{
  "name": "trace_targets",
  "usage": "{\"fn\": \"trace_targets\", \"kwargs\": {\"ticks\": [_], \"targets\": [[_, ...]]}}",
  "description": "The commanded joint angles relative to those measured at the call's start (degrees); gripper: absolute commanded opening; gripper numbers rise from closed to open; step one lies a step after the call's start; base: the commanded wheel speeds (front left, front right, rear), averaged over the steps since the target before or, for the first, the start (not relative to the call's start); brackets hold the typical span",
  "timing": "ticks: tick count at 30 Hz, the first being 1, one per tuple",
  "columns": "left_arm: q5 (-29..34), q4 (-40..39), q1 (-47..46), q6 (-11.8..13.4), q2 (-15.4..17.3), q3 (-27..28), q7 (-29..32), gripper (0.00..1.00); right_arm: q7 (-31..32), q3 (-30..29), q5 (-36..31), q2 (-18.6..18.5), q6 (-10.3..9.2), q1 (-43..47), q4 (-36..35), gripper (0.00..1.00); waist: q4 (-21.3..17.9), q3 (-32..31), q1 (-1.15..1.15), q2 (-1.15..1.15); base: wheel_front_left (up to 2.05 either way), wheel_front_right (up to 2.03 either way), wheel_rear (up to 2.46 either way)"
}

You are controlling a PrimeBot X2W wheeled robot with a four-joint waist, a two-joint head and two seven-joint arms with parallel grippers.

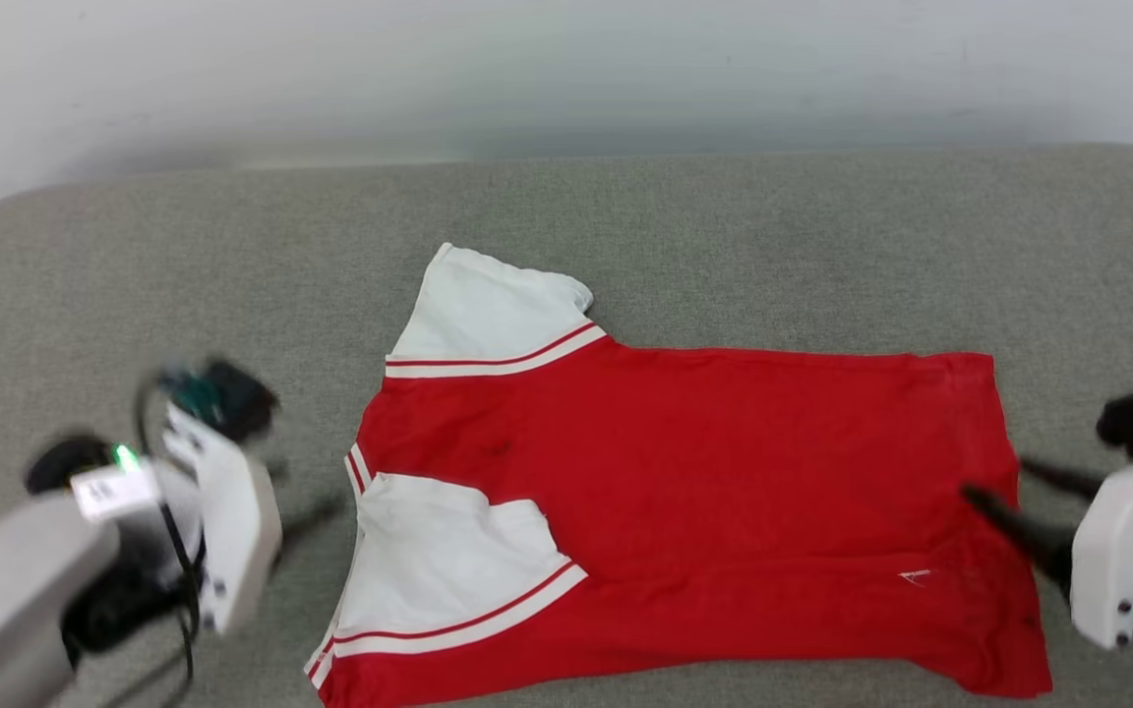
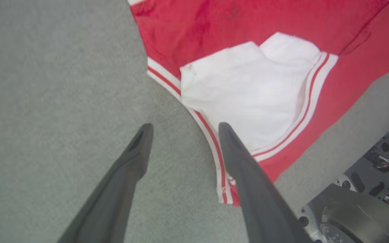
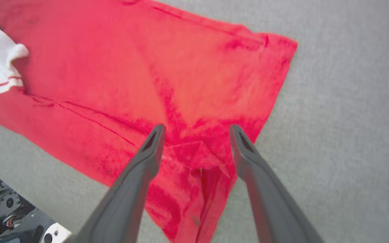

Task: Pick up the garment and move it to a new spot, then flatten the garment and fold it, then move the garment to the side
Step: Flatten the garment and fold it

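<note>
1. Closest to the robot, two claws hung low over the near part of one grey padded surface (image 1: 724, 246), one at each end of a single garment (image 1: 704, 472).
2. The left gripper (image 2: 182, 135) had its two dark fingers spread wide with nothing between them but bare grey padding. One finger showed across the striped trim at the shirt's collar end; I could not tell whether it touched the cloth.
3. The right gripper (image 3: 197, 135) was also wide open, with its two fingers on either side of a small rumpled tuck of red cloth at the hem end, near the hem's near corner. The cloth lay loose between them, not pinched.
4. The garment lay flat between the two claws. Its collar end pointed toward the surface's left edge and its hem toward the right edge, and its near side ran close to the surface's near edge.
5. It had two white sleeves. The near sleeve (image 1: 439, 551) was folded in over the red body, and the far sleeve (image 1: 488, 315) stuck out toward the far edge.
6. Past the shirt was a broad band of bare padding, then the rounded far edge, then one pale wall (image 1: 566, 69).
</note>
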Motion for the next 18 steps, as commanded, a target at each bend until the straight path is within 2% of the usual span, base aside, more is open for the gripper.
{"fn": "trace_targets", "kwargs": {"ticks": [1, 4, 8, 13, 18], "targets": [[1.0, -0.2, -1.7, 0.8, 0.2, 1.1, -1.3, 1.0, -1.5, -0.8, -0.8, 0.7, -0.02, -0.9, -0.6, 1.0, -0.3, 0.5, 0.0, 0.0, 0.0, 0.0, 0.0], [4.9, 0.2, -4.8, 2.7, 0.0, 3.2, -5.5, 1.0, -7.9, -4.5, -4.7, 2.4, -0.02, -2.1, -2.3, 1.0, -1.3, 2.0, 0.0, 0.0, 0.0, 0.0, 0.0], [6.4, 2.3, -9.7, 3.8, -1.2, 6.2, -8.0, 1.0, -14.7, -9.2, -10.8, 6.4, -0.02, -2.8, -4.5, 1.0, -2.8, 4.6, 0.0, 0.0, 0.0, 0.0, 0.0], [6.1, 5.4, -16.2, 2.9, -2.9, 8.2, -6.1, 1.0, -20.4, -14.2, -18.5, 12.7, -0.02, -1.1, -8.6, 1.0, -5.1, 8.7, 0.0, 0.0, 0.0, 0.0, 0.0], [4.8, 10.0, -23.3, 1.5, -4.4, 9.8, -1.3, 1.0, -22.0, -16.5, -23.3, 17.5, -0.03, 0.5, -14.2, 1.0, -7.9, 13.1, 0.0, 0.0, 0.0, 0.0, 0.0]]}}
